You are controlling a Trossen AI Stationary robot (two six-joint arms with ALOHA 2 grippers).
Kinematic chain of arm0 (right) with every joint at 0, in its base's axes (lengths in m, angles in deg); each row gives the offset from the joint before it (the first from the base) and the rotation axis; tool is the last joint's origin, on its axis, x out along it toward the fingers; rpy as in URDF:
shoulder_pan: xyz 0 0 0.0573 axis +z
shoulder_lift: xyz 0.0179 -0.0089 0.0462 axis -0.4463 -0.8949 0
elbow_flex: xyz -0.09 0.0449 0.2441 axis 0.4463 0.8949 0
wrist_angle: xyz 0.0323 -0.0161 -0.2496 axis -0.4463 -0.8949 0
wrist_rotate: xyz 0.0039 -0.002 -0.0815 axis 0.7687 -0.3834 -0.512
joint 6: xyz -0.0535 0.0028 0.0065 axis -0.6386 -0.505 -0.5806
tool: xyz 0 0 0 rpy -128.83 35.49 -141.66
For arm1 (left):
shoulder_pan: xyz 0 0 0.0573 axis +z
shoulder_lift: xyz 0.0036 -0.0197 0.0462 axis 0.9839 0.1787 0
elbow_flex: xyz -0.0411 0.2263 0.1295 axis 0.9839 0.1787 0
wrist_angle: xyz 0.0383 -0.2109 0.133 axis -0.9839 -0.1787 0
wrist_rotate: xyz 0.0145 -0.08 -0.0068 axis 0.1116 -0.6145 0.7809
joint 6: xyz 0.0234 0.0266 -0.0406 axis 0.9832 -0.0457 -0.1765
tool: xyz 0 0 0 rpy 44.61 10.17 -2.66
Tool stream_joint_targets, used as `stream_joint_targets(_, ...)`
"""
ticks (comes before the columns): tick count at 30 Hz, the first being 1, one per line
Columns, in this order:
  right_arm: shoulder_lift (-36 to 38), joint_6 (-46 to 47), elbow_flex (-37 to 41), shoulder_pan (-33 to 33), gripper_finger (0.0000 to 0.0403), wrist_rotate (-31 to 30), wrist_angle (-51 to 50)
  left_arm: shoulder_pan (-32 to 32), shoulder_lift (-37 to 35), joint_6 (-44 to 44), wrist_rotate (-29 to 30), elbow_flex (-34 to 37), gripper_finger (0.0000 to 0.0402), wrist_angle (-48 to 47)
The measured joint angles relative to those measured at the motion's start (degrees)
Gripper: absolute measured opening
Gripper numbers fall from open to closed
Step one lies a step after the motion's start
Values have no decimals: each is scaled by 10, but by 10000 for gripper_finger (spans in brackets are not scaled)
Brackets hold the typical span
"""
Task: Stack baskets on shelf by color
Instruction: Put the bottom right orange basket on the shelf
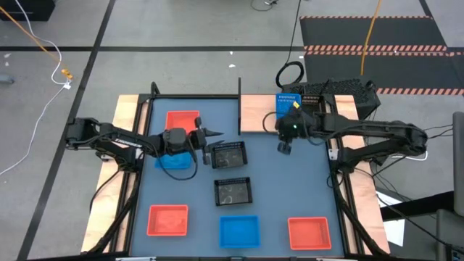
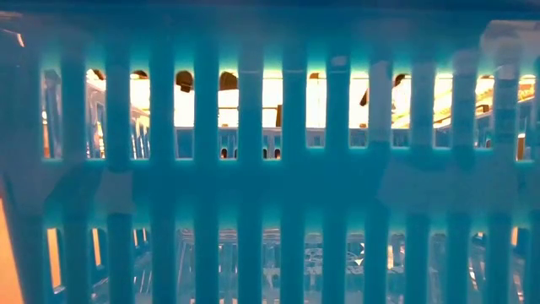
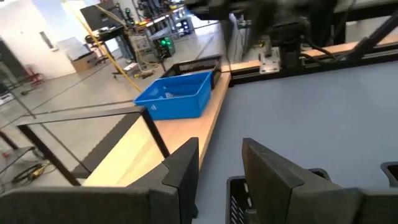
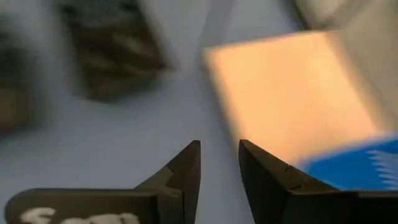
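Note:
The shelf (image 1: 257,114) is a light wood board at the table's far right, with a black post (image 1: 239,87) at its left end. A blue basket (image 1: 288,104) (image 3: 177,94) rests on it, and a black basket (image 3: 199,64) stands beside that. Loose on the blue tabletop lie three red baskets (image 1: 183,119) (image 1: 167,220) (image 1: 309,232), two black ones (image 1: 228,154) (image 1: 233,191) and two blue ones (image 1: 239,230) (image 1: 176,161). My left gripper (image 1: 217,133) (image 3: 221,146) hovers open and level near the centre. My right gripper (image 1: 283,148) (image 4: 219,144) hangs open and empty above the shelf's near edge.
The low view is filled by the slatted wall of a blue basket (image 2: 270,169) standing right before the camera. My left arm passes over the blue basket at the table's left middle. Narrow wood strips (image 1: 123,145) edge the tabletop.

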Motion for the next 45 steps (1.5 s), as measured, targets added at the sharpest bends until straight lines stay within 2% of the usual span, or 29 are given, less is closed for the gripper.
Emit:
stream_joint_targets(3, -4, 77, -1, 46, 103, 93, 16, 1, 0, 0, 17, 0, 127, 6)
stream_joint_targets(7, -34, 185, -1, 127, 96, 114, 47, 6, 0, 2, 22, 0, 127, 45)
stream_joint_targets(11, -72, 262, 0, 217, 91, 165, 134, 12, 0, 3, 22, 0, 127, 104)
stream_joint_targets(17, -127, 263, 0, 312, 91, 170, 319, 11, 0, 9, 19, 0, 127, 131)
stream_joint_targets(23, -175, 261, 0, 330, 91, 162, 461, 9, 0, 9, 8, 0, 127, 137)
stream_joint_targets(26, -172, 325, 0, 317, 91, 101, 454, 9, 0, 29, 7, 0, 127, 145)
stream_joint_targets(31, -143, 378, 0, 304, 91, 51, 302, 14, 0, 62, 7, 0, 127, 146)
stream_joint_targets(36, -135, 432, 0, 305, 91, 17, 199, 18, 0, 28, 8, 0, 127, 96)
stream_joint_targets(41, -149, 472, 0, 313, 91, 19, 220, 16, 0, -28, 7, 0, 127, 8)
stream_joint_targets(45, -166, 489, -1, 340, 91, 17, 335, 2, 0, -69, 8, 0, 127, -34)
